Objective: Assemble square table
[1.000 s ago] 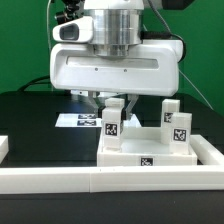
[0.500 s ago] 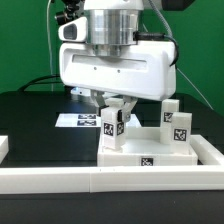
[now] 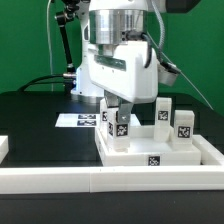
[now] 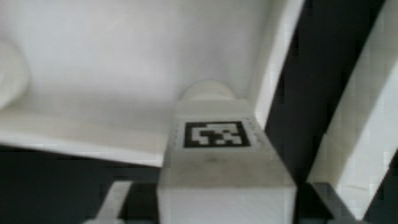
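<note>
Fingers [image 3: 117, 108] clamped on tagged white leg [image 3: 118, 126], upright on square tabletop slab [image 3: 150, 152], near its corner at exterior view's left. Two more legs [image 3: 184, 128] upright on slab. Slab on black surface [image 3: 40, 120], touching white rail [image 3: 110, 176].

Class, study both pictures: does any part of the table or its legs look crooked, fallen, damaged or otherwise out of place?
Nothing stands out. The square table slab lies flat against the white rail. Three legs stand upright on it, undamaged: one under the gripper, leg, and two others toward the exterior view's right.
</note>
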`<state>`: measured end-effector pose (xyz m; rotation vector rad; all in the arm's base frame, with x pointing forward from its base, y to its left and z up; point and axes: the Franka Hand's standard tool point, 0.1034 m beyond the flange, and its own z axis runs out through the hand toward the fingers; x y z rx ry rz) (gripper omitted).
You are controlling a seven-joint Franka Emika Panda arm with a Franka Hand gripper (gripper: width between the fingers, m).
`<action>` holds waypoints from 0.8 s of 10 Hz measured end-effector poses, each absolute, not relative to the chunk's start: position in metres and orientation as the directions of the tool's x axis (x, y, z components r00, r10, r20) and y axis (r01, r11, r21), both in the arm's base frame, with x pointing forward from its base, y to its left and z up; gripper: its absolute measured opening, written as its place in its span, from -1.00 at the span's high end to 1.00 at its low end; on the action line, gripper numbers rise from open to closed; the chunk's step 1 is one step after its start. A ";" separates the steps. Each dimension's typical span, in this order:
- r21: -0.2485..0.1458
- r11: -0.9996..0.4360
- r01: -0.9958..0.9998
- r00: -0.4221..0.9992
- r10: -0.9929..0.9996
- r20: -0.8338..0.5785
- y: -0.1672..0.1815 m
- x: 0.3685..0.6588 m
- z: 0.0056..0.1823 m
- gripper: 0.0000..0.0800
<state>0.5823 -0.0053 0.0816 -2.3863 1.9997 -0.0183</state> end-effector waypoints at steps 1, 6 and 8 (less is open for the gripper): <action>-0.030 -0.059 -0.998 0.059 -0.998 -0.015 -0.003 0.583 0.081 0.27; -0.036 0.211 -0.977 -0.210 -0.977 -0.026 0.004 0.586 0.081 0.27; -0.038 0.218 -0.975 -0.217 -0.976 -0.028 0.004 0.586 0.080 0.27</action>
